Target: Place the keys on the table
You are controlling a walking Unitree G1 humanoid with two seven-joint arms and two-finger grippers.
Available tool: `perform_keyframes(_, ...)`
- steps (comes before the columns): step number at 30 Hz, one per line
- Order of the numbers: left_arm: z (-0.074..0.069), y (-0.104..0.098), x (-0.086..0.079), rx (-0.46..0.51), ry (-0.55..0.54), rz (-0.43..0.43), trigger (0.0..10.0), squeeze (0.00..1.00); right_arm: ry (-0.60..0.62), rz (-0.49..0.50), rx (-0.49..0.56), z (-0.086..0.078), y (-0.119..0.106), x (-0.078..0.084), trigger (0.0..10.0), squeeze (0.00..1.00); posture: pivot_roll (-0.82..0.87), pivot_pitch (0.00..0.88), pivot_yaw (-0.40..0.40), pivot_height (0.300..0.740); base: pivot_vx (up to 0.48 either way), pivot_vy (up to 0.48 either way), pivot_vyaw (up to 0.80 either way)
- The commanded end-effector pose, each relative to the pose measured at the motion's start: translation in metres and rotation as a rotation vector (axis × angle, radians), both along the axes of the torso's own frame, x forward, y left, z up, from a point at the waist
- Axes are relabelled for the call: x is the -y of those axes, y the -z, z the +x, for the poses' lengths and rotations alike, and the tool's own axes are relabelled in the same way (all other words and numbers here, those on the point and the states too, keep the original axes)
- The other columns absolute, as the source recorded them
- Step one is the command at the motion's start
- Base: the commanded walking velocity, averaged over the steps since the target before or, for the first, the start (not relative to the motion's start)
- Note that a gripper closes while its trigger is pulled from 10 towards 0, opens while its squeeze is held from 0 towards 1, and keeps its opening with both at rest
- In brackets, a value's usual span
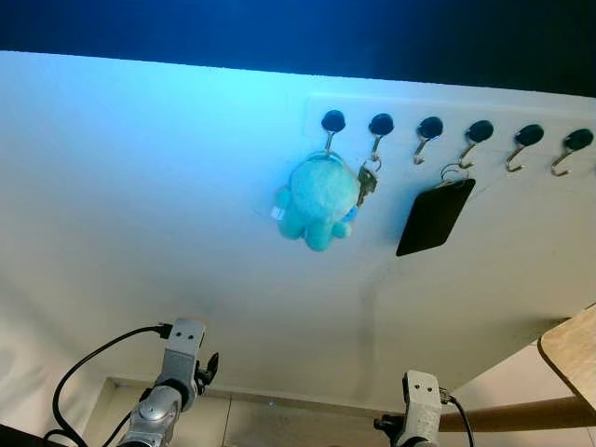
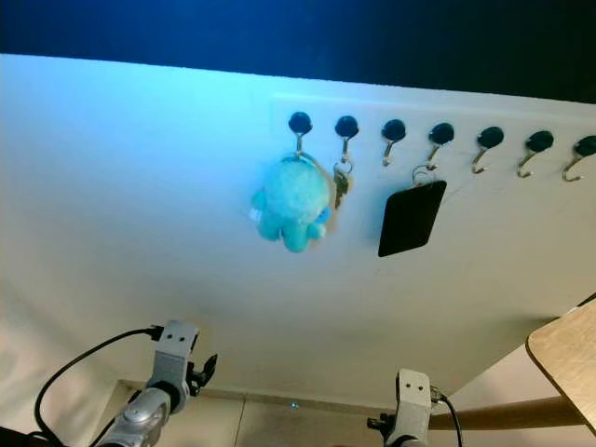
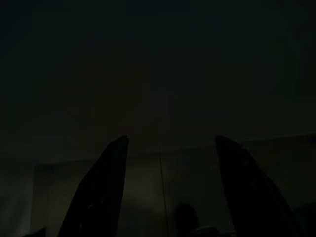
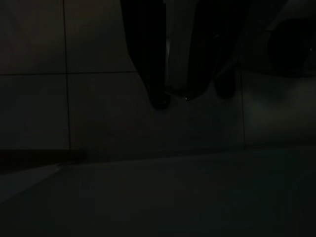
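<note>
A white wall (image 1: 140, 186) is seen ahead, with a row of black-knobbed hooks (image 1: 428, 128) mounted on a pale rail toward 1 o'clock in the head views. From the first hook at the row's left end a fluffy turquoise plush keyring (image 1: 318, 200) is hung, and the keys (image 1: 367, 182) are suspended from the second hook, just beside the plush at its 3 o'clock edge and touching it. A flat black card (image 1: 435, 216) is hung from the fourth hook, apart from the keys. A corner of the wooden table (image 1: 573, 346) is seen at 4 o'clock, well apart from the keys and lower than them.

Both arms are held low at 6 o'clock (only their wrists are visible there). In the very dark left wrist view the left gripper (image 3: 170, 187) is shown with its two fingers spread and nothing between them. The right gripper (image 4: 173, 94) is made out over tiled floor (image 4: 98, 113); its fingers are parted.
</note>
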State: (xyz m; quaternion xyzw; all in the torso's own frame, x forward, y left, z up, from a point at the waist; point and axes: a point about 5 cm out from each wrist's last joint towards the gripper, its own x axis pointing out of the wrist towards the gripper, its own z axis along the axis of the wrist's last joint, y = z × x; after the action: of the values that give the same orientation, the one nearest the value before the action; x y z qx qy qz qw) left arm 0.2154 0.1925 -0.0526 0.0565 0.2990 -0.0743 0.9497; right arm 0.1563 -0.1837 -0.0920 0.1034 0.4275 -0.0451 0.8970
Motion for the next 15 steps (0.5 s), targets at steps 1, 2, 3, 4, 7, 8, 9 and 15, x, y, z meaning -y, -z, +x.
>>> perform_keyframes(1, -0.004, 0.0031, -0.0002, -0.021, -0.02, -0.012, 10.0, 0.0, 0.009, -0.002, -0.01, -0.0012, 0.0006, 0.0013, 10.0, 0.0, 0.06, 0.051, -0.026, 0.74, -0.247, 0.0, 0.0)
perform_keyframes(2, -0.004, 0.0031, -0.0002, -0.021, -0.02, -0.012, 10.0, 0.0, 0.009, -0.002, -0.01, -0.0012, 0.0006, 0.0013, 10.0, 0.0, 0.06, 0.051, -0.026, 0.74, -0.247, 0.0, 0.0)
perform_keyframes(3, -0.004, 0.0031, -0.0002, -0.021, -0.02, -0.012, 10.0, 0.0, 0.009, -0.002, -0.01, -0.0012, 0.0006, 0.0013, 10.0, 0.0, 0.06, 0.051, -0.026, 0.74, -0.247, 0.0, 0.0)
perform_keyframes(4, -0.004, 0.0031, -0.0002, -0.021, -0.02, -0.012, 10.0, 0.0, 0.009, -0.002, -0.01, -0.0012, 0.0006, 0.0013, 10.0, 0.0, 0.06, 0.051, -0.026, 0.74, -0.247, 0.0, 0.0)
perform_keyframes(7, -0.0039, 0.0031, 0.0001, -0.021, -0.018, -0.015, 10.0, 0.0, 0.011, 0.0, -0.012, -0.0016, 0.0008, 0.0012, 10.0, 0.0, 0.06, 0.051, -0.024, 0.74, -0.285, 0.0, 0.0)
perform_keyframes(8, -0.0038, 0.003, 0.0002, -0.021, -0.017, -0.015, 10.0, 0.0, 0.011, 0.0, -0.012, -0.0015, 0.0008, 0.001, 10.0, 0.0, 0.06, 0.05, -0.023, 0.74, -0.304, 0.0, 0.0)
perform_keyframes(9, -0.0038, 0.003, 0.0002, -0.021, -0.017, -0.015, 10.0, 0.0, 0.011, 0.0, -0.012, -0.0015, 0.0008, 0.001, 10.0, 0.0, 0.06, 0.05, -0.023, 0.74, -0.304, 0.0, 0.0)
perform_keyframes(15, -0.0025, 0.0023, 0.0004, -0.019, -0.014, -0.017, 10.0, 0.0, 0.012, 0.003, -0.01, -0.0011, 0.0007, 0.0002, 10.0, 0.0, 0.06, 0.051, -0.023, 0.74, -0.334, 0.0, 0.0)
